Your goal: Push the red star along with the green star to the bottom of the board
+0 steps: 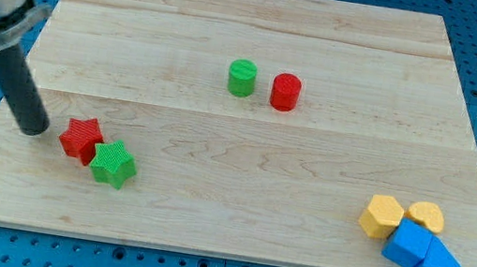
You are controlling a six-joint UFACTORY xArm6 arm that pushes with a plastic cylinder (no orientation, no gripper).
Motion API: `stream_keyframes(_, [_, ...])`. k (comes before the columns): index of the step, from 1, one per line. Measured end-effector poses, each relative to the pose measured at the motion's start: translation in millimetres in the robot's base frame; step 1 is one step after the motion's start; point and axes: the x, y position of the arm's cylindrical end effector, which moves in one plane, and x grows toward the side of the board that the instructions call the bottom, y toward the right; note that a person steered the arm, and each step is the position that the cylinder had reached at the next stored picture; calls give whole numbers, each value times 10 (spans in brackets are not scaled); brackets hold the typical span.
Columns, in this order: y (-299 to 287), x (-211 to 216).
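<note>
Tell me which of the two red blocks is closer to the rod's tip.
The red star, touching the green star; my tip is just to its left. The red cylinder stands far off, near the top.

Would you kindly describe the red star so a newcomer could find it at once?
Look to the wooden board, near its lower-left corner in the view. Two star-shaped blocks touch there; my tip sits just left of them. The red star is the upper-left one, nearer my tip than the green star.

A green cylinder (242, 77) and red cylinder (285, 92) sit mid-board (255, 22); yellow blocks (401, 218) touch blue blocks (422, 252) bottom right.
</note>
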Motion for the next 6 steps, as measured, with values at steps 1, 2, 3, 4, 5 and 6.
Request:
stream_keyframes(1, [566,113])
stream_keyframes(2, [1212,207])
stream_keyframes(3, [1204,321])
stream_keyframes(4, [933,471])
stream_keyframes(5, [1440,668])
stream_keyframes(6, [1767,674])
